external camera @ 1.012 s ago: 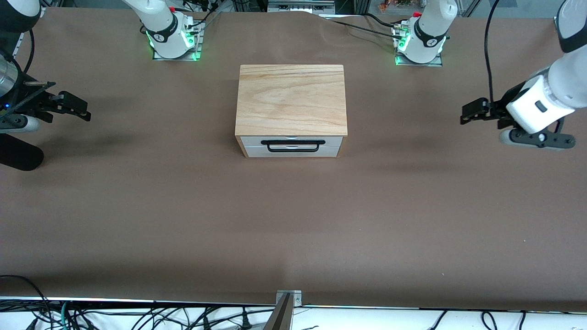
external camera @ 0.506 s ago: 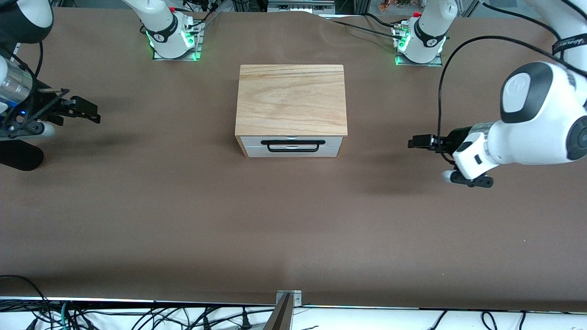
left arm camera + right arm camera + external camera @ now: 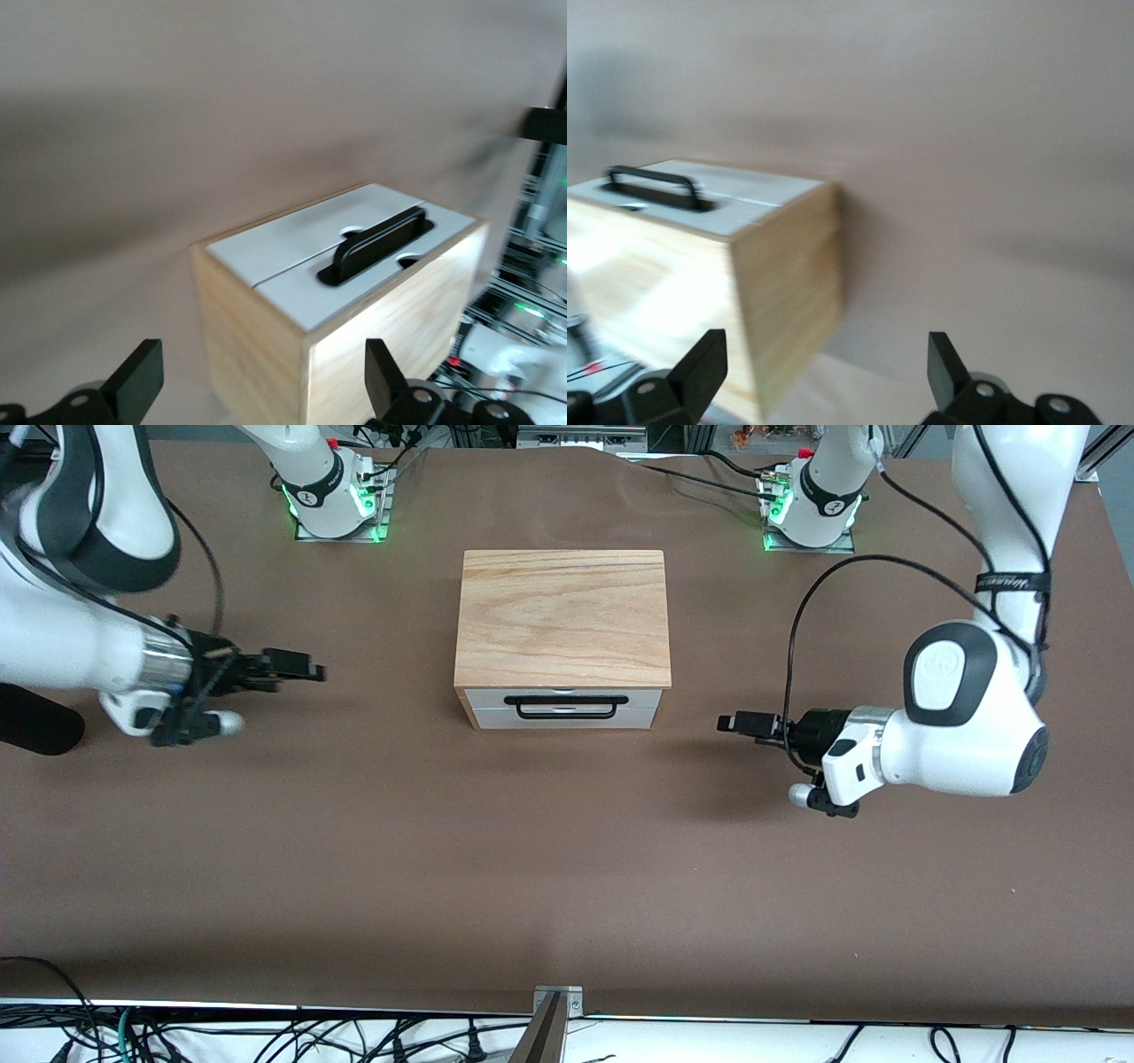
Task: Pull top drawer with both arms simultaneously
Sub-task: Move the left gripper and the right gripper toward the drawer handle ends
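Both grippers moved in toward the box (image 3: 563,618) since before. Left gripper (image 3: 740,723) and right gripper (image 3: 301,666) hover over table (image 3: 567,850), fingers spread wide, empty. Top drawer (image 3: 563,700) unchanged, closed.

- The front camera sits high across the surface (image 3: 567,850) and looks down toward the two arm bases along the top edge of its picture, taking in the whole brown top, both arms and the wooden box (image 3: 563,615) in the middle.
- The left wrist camera rides just above the left claw (image 3: 257,390) and looks past its two spread fingertips at the box (image 3: 341,310) from close by, facing its white front and black handle (image 3: 376,243) at an angle.
- The right wrist camera does the same over the right claw (image 3: 824,376), seeing the box (image 3: 700,274) from its own end.
- All three views share the box, its white front and the handle.
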Robot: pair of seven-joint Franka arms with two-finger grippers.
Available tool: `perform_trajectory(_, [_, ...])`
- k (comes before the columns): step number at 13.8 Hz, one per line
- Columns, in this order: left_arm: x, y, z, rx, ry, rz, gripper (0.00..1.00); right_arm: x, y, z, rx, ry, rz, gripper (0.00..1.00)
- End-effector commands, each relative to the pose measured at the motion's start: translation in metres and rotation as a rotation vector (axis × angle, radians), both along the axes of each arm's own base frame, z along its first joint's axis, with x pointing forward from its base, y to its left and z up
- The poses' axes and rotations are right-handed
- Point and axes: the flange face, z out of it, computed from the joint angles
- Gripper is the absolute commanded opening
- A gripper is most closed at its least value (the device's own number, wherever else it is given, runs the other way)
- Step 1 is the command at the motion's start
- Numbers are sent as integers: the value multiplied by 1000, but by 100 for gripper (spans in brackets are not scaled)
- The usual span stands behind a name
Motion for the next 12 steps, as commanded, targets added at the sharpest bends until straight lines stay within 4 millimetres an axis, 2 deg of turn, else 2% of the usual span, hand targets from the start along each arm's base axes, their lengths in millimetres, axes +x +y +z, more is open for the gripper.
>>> perform_trajectory(1, [12, -5, -39, -169, -74, -17, 100, 12, 47, -38, 168, 52, -56, 100])
perform_trajectory(3, [16, -13, -76, -279, -96, -3, 100, 14, 86, -62, 225, 43, -54, 100])
perform_trajectory(5, [11, -36, -105, -402, -128, -11, 100, 8, 136, -87, 302, 14, -37, 100])
perform_trajectory(6, [7, -48, -113, -438, -149, -32, 100, 7, 153, -99, 324, -1, -45, 100])
perform_trajectory(8, [3, -54, -130, -484, -143, -8, 100, 2, 182, -122, 376, -56, -14, 100])
perform_trajectory(11, [-12, -85, -136, -568, -152, -28, 100, 0, 191, -163, 513, -128, 60, 100])
perform_trajectory(12, [-21, -88, -141, -577, -132, -21, 100, 2, 190, -174, 566, -150, 48, 100])
